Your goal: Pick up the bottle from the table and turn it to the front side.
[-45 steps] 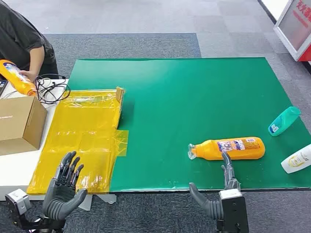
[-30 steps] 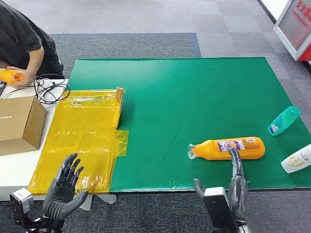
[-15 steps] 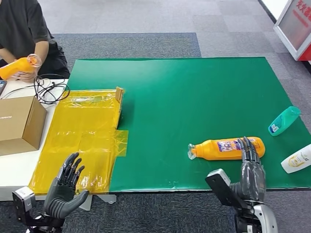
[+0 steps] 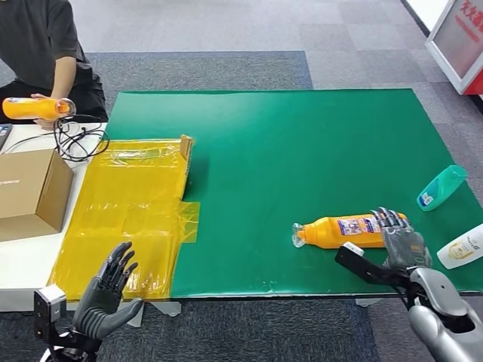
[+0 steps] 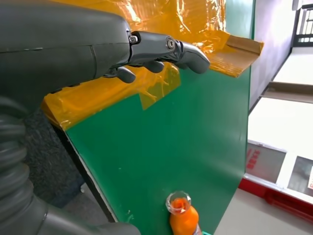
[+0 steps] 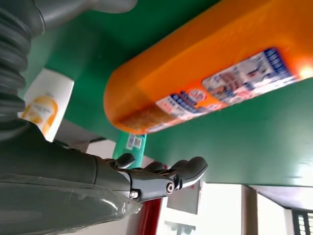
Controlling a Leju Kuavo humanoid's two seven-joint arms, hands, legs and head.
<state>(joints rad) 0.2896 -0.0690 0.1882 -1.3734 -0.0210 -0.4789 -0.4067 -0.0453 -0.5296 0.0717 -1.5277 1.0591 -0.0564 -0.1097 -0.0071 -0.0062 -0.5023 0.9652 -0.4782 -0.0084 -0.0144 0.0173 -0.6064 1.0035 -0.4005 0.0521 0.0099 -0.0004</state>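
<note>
Lying on its side on the green surface (image 4: 296, 151), the orange bottle (image 4: 342, 231) has its clear cap end pointing away from the right hand (image 4: 400, 241) and its base end under that hand's fingers (image 4: 387, 220). The right hand reaches over the bottle's base with fingers spread and straight; in the right wrist view the fingers (image 6: 184, 171) extend beside the bottle (image 6: 207, 73) without wrapping it, so nothing is held. Just beyond the right hand lie a teal bottle (image 4: 441, 187) and a white bottle (image 4: 460, 247). The left hand (image 4: 106, 294) hovers at the near edge of the surface, fingers apart and empty, with the yellow plastic sheet (image 4: 130, 211) just ahead of it. Farther beyond the left hand, a cardboard box (image 4: 31, 188) sits, and a person (image 4: 40, 45) holds another orange bottle (image 4: 34, 108).
</note>
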